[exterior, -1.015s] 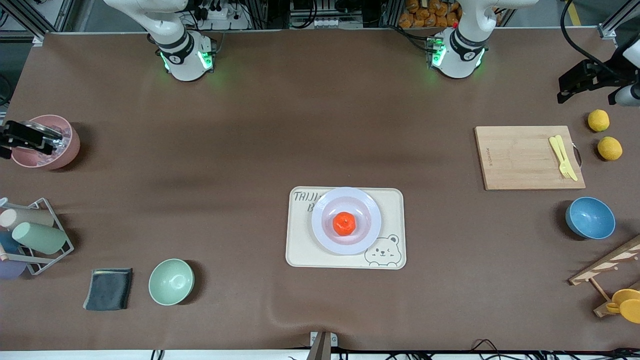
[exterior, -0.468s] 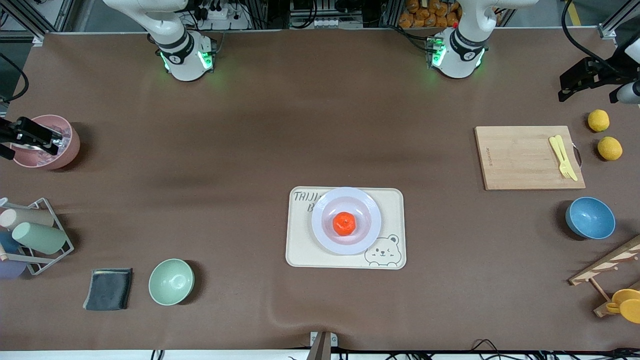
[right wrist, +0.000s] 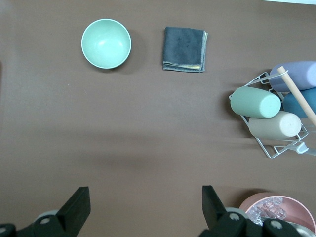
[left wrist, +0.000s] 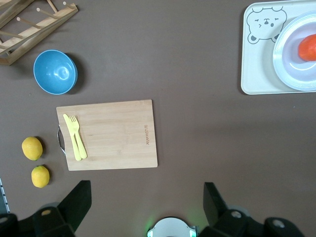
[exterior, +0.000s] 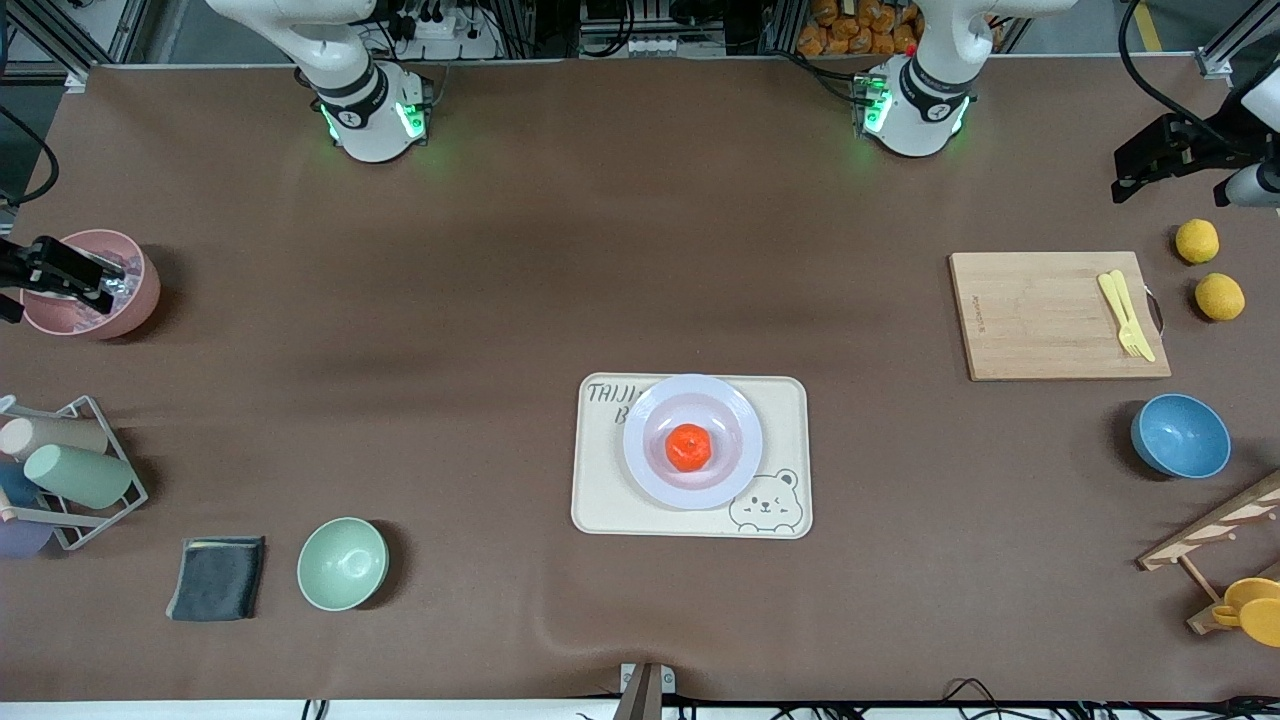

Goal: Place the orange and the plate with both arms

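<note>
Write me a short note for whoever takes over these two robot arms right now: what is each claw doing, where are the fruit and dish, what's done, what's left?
Left gripper: open, empty, up over the table's left-arm end near the two yellow lemons.
Right gripper: open, empty, over the pink bowl at the right-arm end.
The small red-orange orange sits in the round pale lavender plate, which rests on the cream bear tray mid-table.
Done: both appear placed.
Left: apparently nothing; both arms wait.

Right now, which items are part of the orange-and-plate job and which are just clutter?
Job:
orange, on the plate
left gripper, open, beside the lemons
right gripper, open, over the pink bowl

Clutter:
bear tray, under the plate
cutting board with yellow fork
lemons
blue bowl
green bowl
pink bowl
grey cloth
</note>
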Motion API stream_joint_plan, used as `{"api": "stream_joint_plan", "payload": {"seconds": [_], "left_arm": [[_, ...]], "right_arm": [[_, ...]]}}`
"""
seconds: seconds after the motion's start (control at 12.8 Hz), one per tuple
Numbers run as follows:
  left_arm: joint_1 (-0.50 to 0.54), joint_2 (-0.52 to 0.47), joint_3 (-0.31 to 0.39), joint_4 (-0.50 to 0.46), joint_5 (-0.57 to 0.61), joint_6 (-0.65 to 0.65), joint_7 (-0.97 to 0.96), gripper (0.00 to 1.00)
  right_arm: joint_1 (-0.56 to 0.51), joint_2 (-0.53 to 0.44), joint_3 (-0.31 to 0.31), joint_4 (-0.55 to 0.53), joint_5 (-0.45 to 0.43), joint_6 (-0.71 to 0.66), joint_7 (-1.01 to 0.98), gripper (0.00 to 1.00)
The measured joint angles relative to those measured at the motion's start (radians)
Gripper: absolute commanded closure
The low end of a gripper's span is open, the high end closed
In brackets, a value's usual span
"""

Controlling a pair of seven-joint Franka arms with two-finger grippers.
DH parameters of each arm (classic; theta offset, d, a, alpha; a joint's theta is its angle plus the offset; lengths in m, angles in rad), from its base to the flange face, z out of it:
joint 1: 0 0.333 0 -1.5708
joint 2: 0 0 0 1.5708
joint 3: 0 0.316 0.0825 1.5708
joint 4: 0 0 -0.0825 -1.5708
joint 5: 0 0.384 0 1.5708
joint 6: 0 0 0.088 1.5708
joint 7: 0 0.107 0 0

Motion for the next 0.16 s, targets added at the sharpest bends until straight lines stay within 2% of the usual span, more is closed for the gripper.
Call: {"api": "stream_joint_plan", "payload": {"seconds": [0.16], "left_arm": [[0.000, 0.000, -0.001, -0.001, 0.000, 0.000, 0.000, 0.00]], "right_arm": [[0.000, 0.000, 0.006, 0.002, -0.003, 0.002, 0.000, 0.00]]}}
